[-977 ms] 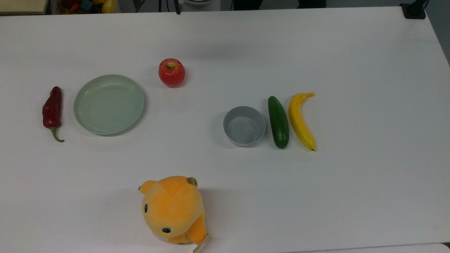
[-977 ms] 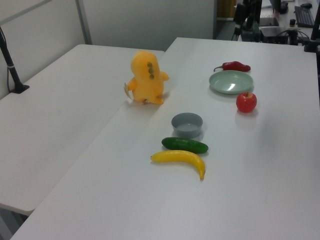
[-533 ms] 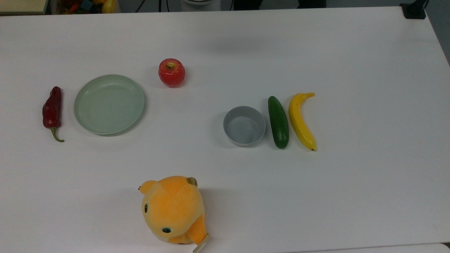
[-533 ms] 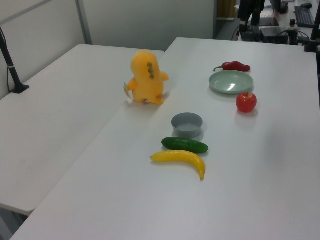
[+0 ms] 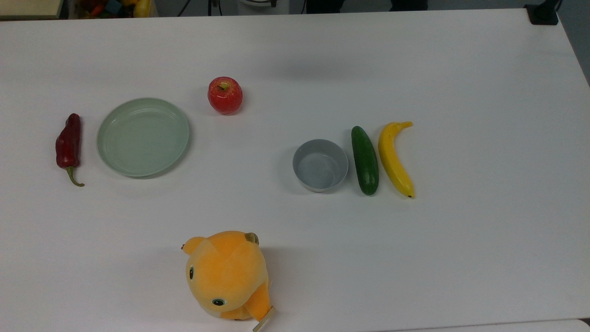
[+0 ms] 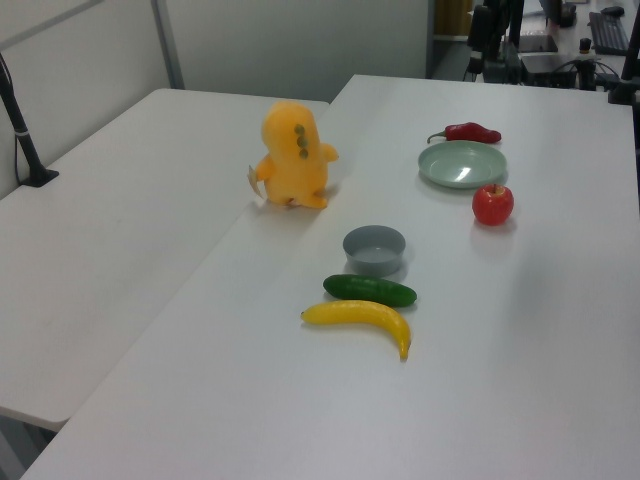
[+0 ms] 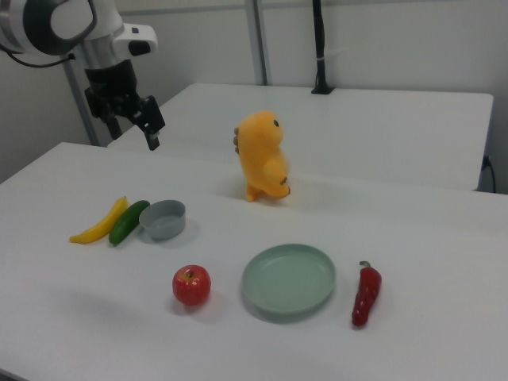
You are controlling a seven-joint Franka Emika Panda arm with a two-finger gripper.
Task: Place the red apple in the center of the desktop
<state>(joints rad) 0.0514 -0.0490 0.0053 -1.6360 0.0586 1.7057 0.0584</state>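
The red apple [image 5: 225, 95] rests on the white desktop [image 5: 461, 230], toward the top view's upper left, between the pale green plate and the grey bowl. It also appears in the left view [image 6: 493, 204] and the right view [image 7: 191, 286]. My gripper [image 7: 133, 131] hangs high above the table at the right view's upper left, nearer the camera than the banana and cucumber and far from the apple. Its black fingers [image 7: 153, 133] stand apart and hold nothing.
A pale green plate [image 5: 143, 137] and a dark red chili [image 5: 68, 143] lie to the top view's left. A grey bowl [image 5: 320, 165], a cucumber [image 5: 365, 160] and a banana [image 5: 394, 159] sit right of centre. An orange plush toy [image 5: 226, 274] stands near the bottom edge.
Nothing on the table has moved. Dark parts at the top view's upper edge and at the left view's far end have shifted slightly.
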